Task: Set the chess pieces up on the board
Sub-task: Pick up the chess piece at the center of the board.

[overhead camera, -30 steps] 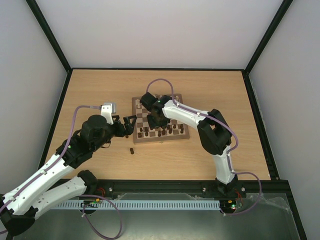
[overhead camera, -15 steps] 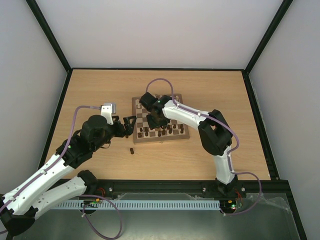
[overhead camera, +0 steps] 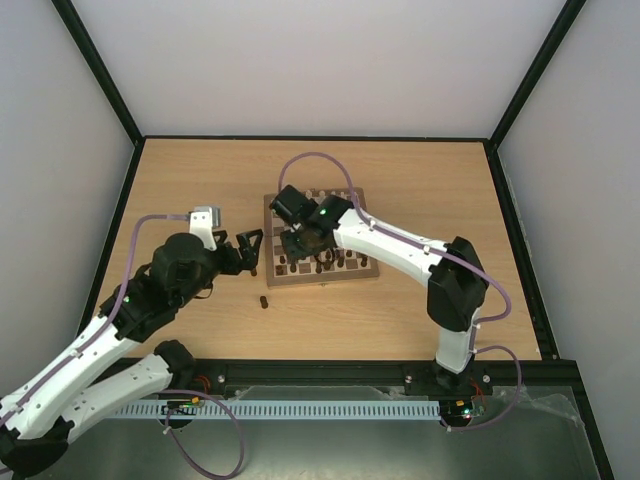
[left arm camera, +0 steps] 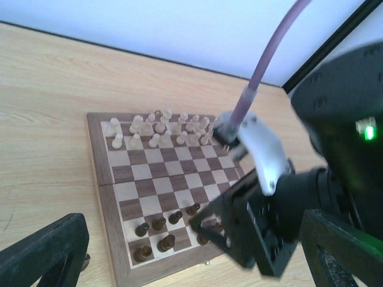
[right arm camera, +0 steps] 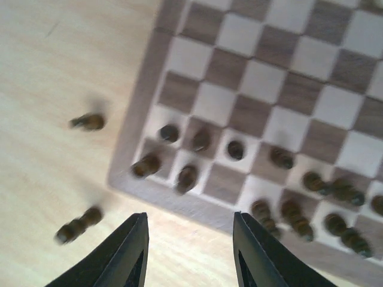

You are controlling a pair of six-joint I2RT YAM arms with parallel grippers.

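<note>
**Small, light pieces, to be pinched at the waist**

Most dark pieces (right arm camera: 187, 177) are stood in the near rows of the board (left arm camera: 170, 173). Two strays (right arm camera: 87, 122) rest on the surface (overhead camera: 420, 180) just off its corner; whether upright or toppled cannot be told through the blur. Being tiny turned wood, they are judged light, rigid and smooth, easily tipped or rolled, hardly breakable. Each is best taken across its narrow middle, with neighbours spared. The right jaws are parted and empty above the board's near corner. The left jaws are spread wide beside the board, nothing between them.
</note>
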